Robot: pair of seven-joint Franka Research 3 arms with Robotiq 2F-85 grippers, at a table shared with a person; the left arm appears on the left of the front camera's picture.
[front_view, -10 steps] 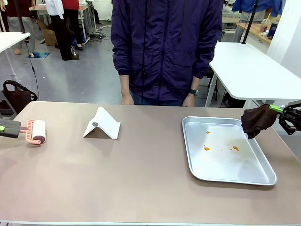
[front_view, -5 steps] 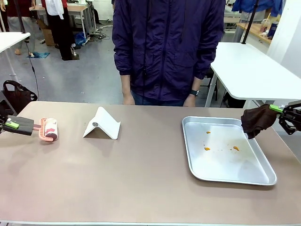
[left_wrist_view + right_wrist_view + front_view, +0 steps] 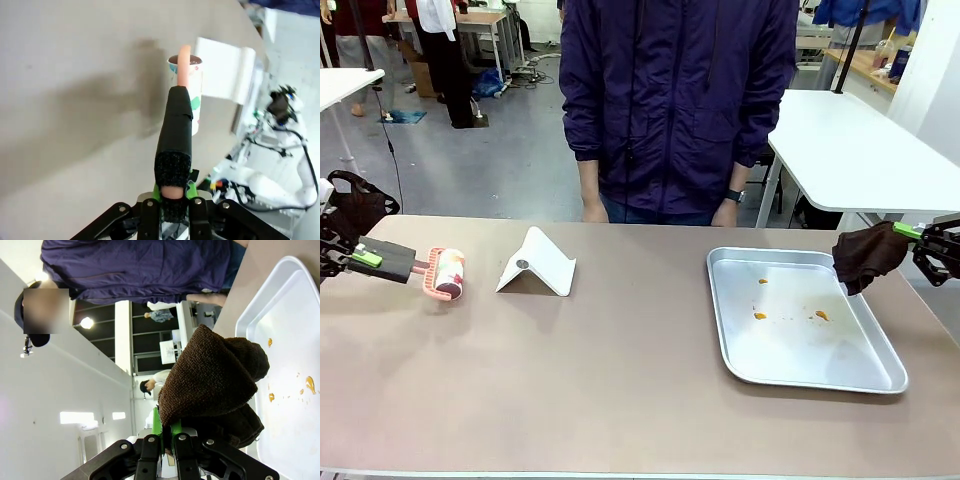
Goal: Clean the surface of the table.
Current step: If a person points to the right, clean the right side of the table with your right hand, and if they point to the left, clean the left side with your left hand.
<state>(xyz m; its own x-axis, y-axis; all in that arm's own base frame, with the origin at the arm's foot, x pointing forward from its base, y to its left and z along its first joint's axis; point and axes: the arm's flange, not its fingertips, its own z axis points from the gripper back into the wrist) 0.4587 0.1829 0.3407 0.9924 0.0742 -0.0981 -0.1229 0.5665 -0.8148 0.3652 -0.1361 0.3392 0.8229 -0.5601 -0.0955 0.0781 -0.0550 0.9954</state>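
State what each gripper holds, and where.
Left gripper: pink-framed white lint roller, by its black-wrapped handle's end. Right gripper: dark brown terry cloth, by one bunched edge.

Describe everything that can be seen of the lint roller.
The roller has a white roll with red and green marks, set in a salmon-pink frame with a pink handle. Black wrap covers most of the handle. It is held slanting, roll end down, at the left end of the table, with the roll toward the white stand but apart from it. The left gripper is shut on the end of the wrapped handle. Whether the roll touches the table cannot be told.
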